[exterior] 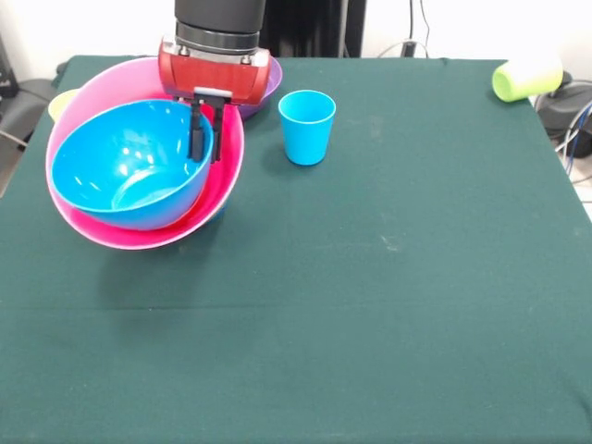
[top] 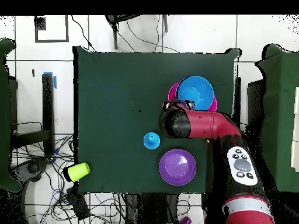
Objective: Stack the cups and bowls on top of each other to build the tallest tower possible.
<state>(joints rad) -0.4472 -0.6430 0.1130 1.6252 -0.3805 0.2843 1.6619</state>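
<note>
Sideways: lime green cup (exterior: 525,78), mouth leftward.

- The red and black arm (top: 207,125) is reaching from 5 o'clock toward the table's (top: 111,87) middle, its black end overlapping the bowls' rim.
- A light blue bowl (top: 195,91) is sitting nested in a pink bowl (top: 173,91) at 2 o'clock.
- A purple bowl (top: 177,167) is lying at 5 o'clock.
- A light blue cup (top: 151,140) is standing just beside the arm's end.
- A lime green cup (top: 76,171) is lying on its side at 8 o'clock, at the table's edge.
</note>
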